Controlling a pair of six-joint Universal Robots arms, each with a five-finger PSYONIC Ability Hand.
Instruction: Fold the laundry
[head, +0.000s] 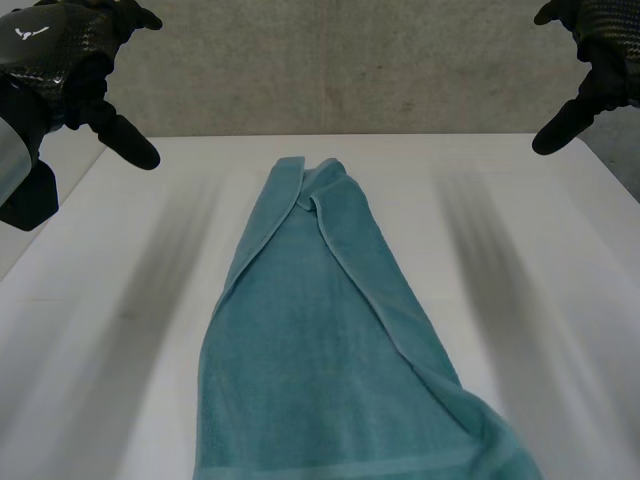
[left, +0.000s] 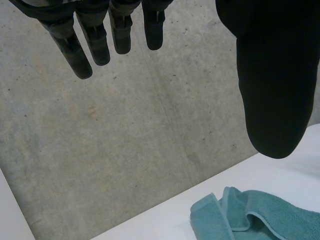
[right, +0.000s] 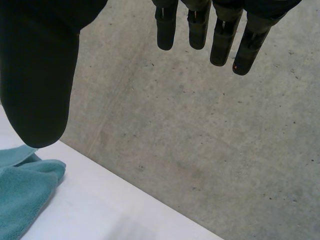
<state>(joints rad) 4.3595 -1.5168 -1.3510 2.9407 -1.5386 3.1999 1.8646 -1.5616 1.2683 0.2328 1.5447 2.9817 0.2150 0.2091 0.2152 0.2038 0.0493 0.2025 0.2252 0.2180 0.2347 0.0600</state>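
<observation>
The white table (head: 120, 380) carries a teal towel (head: 320, 340) with its far corners folded inward, running up the middle from 6 o'clock toward 12 o'clock. The left hand (head: 60, 70) hangs above the table's 10 o'clock corner and the right hand (head: 600, 60) above its 2 o'clock corner. Both are well apart from the towel, with fingers straight and released, grasping nothing.

No legible text or numbers, just a small white V-shaped emblem (head: 30, 32) on the back of the left hand (head: 58, 62).
</observation>
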